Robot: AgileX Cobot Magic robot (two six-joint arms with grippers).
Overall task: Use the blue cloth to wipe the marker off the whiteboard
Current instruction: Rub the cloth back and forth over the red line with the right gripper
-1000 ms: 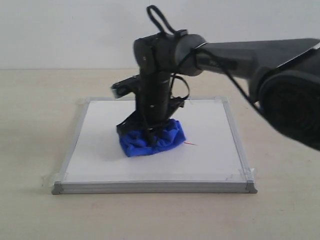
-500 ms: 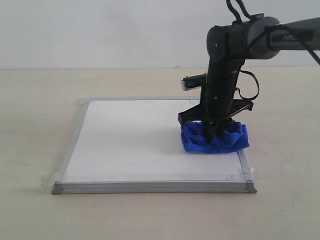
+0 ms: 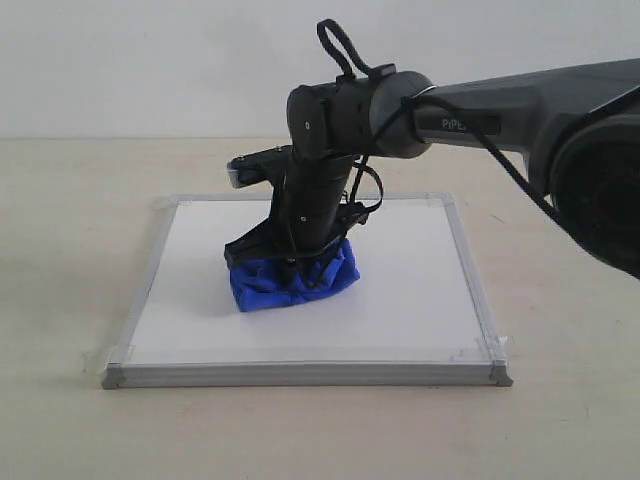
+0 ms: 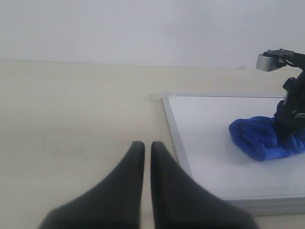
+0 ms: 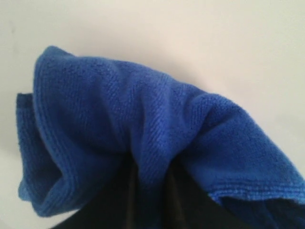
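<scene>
Blue cloth (image 3: 292, 282) sits bunched near the whiteboard's (image 3: 420, 300) middle, my right gripper (image 3: 300, 268) clamped on it. No red marker shows on bare board; perhaps it's under the cloth. I'd press evenly, sweeping overlapping passes. My left gripper (image 4: 144, 152), pinched together, hangs beside the whiteboard.

bare robot-lab bench setup: plain beige tabletop (image 3: 60, 430), blank white wall (image 3: 120, 60), taped-down whiteboard (image 3: 420, 300), black robot arm (image 3: 470, 105)

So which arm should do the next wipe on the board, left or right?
Right. Its pincer grips the blue cloth, pressed on the whiteboard. The left pincer is shut, empty, and off the board's edge over the table.
</scene>
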